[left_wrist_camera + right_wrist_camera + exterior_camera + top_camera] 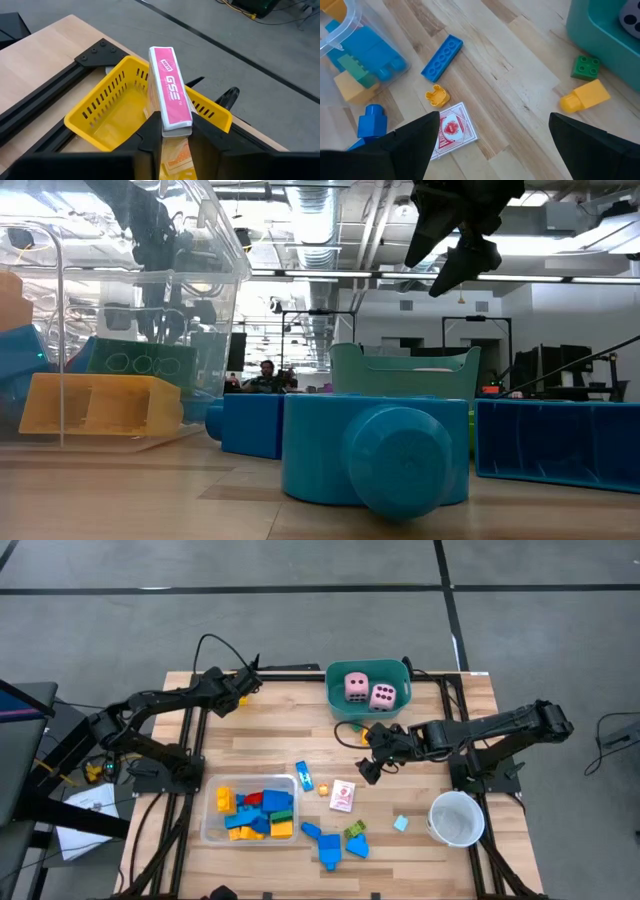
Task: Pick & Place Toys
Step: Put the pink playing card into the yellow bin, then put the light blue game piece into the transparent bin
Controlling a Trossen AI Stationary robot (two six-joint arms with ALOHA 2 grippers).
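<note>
Above the yellow tray (95,117) the left gripper (170,137) pinches a pink card pack (170,87); released crooked, it might catch the rim. Beyond the tray, the right gripper (492,137) hovers open above a red-backed card (451,130).

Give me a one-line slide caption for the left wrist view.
Left gripper pinches a pink-and-white card box on end above a slotted yellow tray at the table's corner.

Two pink foam dice with dark dots (368,691) are seen inside a teal plastic tub (340,706) on the wooden table (260,735).
</note>
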